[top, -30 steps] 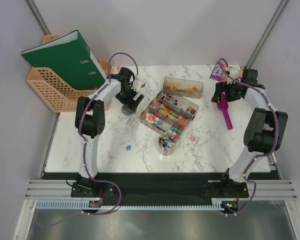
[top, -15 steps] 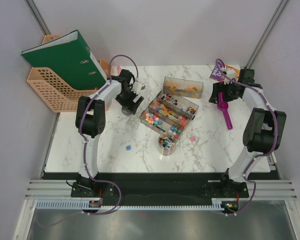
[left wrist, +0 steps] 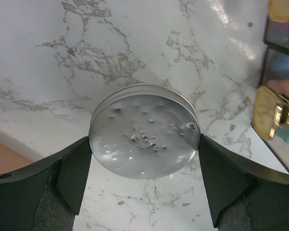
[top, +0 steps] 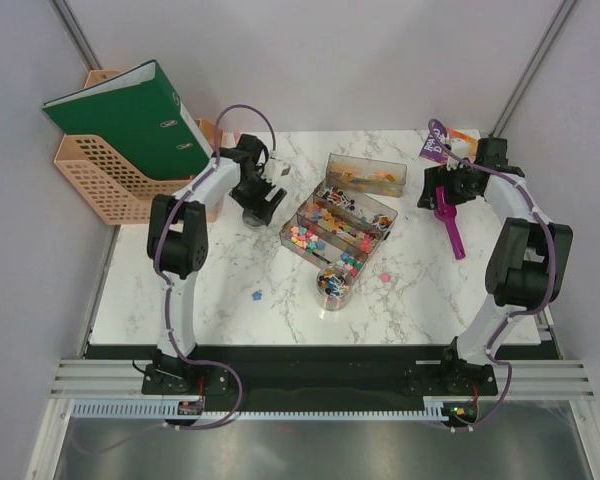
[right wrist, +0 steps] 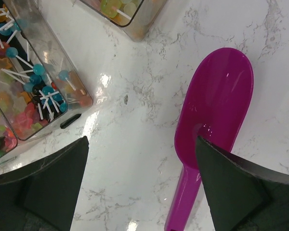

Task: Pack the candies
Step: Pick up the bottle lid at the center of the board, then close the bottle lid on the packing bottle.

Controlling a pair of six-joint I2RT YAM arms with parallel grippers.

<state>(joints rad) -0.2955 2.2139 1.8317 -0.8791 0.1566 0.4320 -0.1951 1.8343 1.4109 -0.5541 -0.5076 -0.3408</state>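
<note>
The candies (top: 332,222) fill the compartments of a clear tray, a rear tray (top: 365,172) and a small round jar (top: 333,285). A pink sweet (top: 385,277) and a blue one (top: 257,295) lie loose on the marble. My left gripper (top: 257,203) holds a silver round lid (left wrist: 144,132) by its sides. Candies (left wrist: 279,110) show at that view's right edge. My right gripper (right wrist: 142,139) is open and empty well above the table. Its right finger hangs over the neck of the purple scoop (right wrist: 221,96). Tray candies (right wrist: 24,96) lie to its left.
An orange file rack with a green binder (top: 130,130) stands at the back left, close to my left arm. A purple packet (top: 438,145) lies at the back right behind the scoop (top: 448,228). The marble top ends at a dark front edge (top: 310,350).
My left gripper has shifted slightly left over the lid. My right gripper has edged a little left beside the scoop. The lid was taken hold of.
</note>
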